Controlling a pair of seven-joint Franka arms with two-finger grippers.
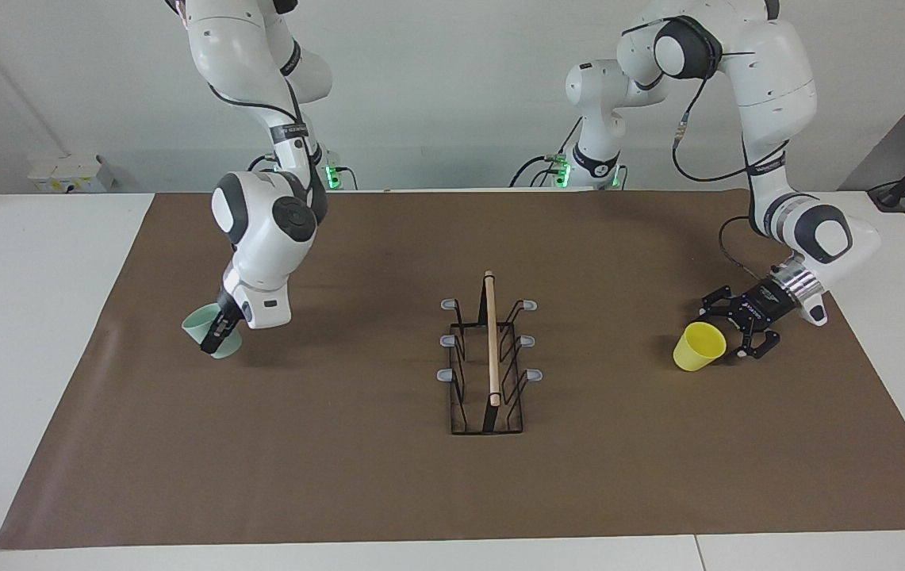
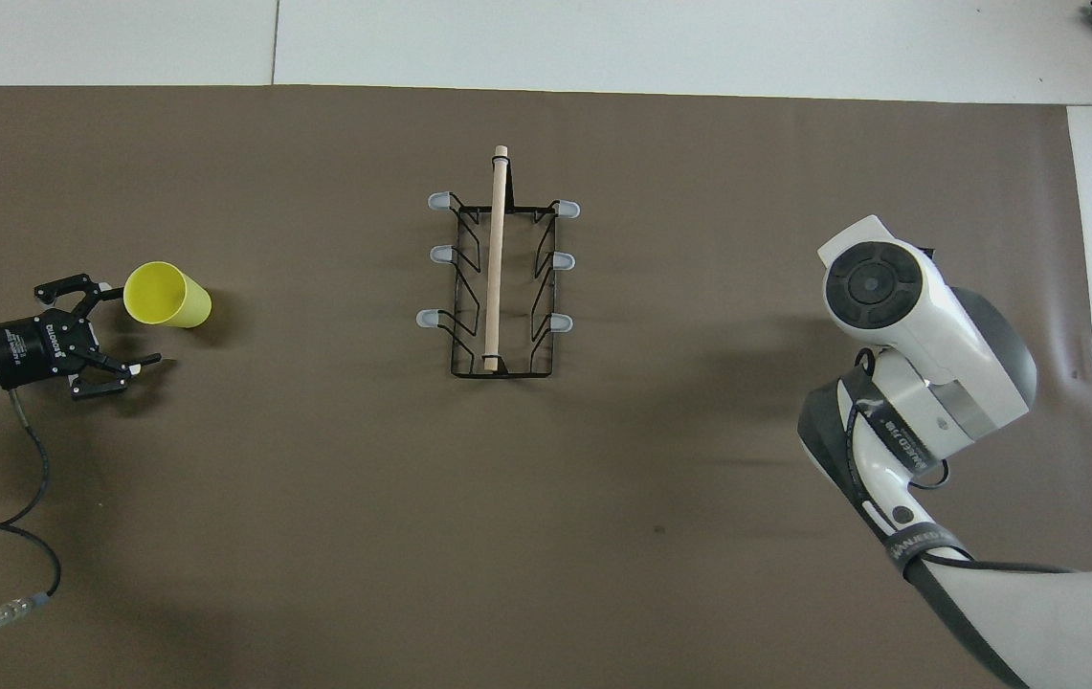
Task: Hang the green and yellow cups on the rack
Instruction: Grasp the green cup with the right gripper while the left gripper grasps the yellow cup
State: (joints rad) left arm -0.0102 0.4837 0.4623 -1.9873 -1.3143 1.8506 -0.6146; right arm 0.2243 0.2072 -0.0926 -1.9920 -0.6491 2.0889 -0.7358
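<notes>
The pale green cup [image 1: 206, 327] is held in the air over the right arm's end of the brown mat. My right gripper [image 1: 218, 333] is shut on its rim. In the overhead view the right arm hides this cup. The yellow cup [image 1: 698, 347] [image 2: 167, 295] stands mouth up toward the left arm's end. My left gripper [image 1: 728, 329] [image 2: 136, 325] is low beside it, open, one finger close to the cup's wall, holding nothing. The black wire rack [image 1: 491, 341] [image 2: 496, 268], with its wooden rod and grey-tipped prongs, stands in the middle of the mat with no cup on it.
The brown mat [image 1: 389, 484] [image 2: 316, 498] covers most of the white table. A small white box [image 1: 71, 173] sits off the mat near the right arm's base. The left arm's cable [image 2: 0, 536] trails over the mat.
</notes>
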